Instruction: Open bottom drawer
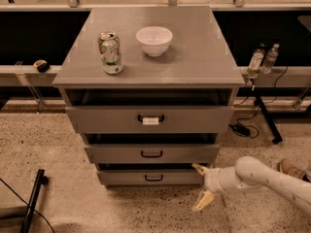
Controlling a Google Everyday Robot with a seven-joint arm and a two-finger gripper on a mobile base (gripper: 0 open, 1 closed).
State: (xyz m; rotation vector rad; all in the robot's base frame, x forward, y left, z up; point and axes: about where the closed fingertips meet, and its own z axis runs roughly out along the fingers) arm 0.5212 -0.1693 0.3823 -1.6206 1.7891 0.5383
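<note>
Gripper is hovering low, just beside the right end of the bottom drawer, its two fingers spread wide apart and gripping nothing. The drawer is sitting lowest in the grey cabinet, its small black handle lying left of the gripper.

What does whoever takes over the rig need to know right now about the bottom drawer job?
Pincer: open, empty, low by the floor at the right end of the cabinet's lowest tier.
Bottom drawer: not visibly pulled out. Its black handle sits mid-front, well left of the pincer and not gripped.
Done: the arm is down at drawer height.
Left: move the pincer left to the handle, close on it, and pull the drawer out. Do not take the middle drawer just above, which has a similar handle.
Can and bowl stand on the cabinet top, so pull gently.
</note>
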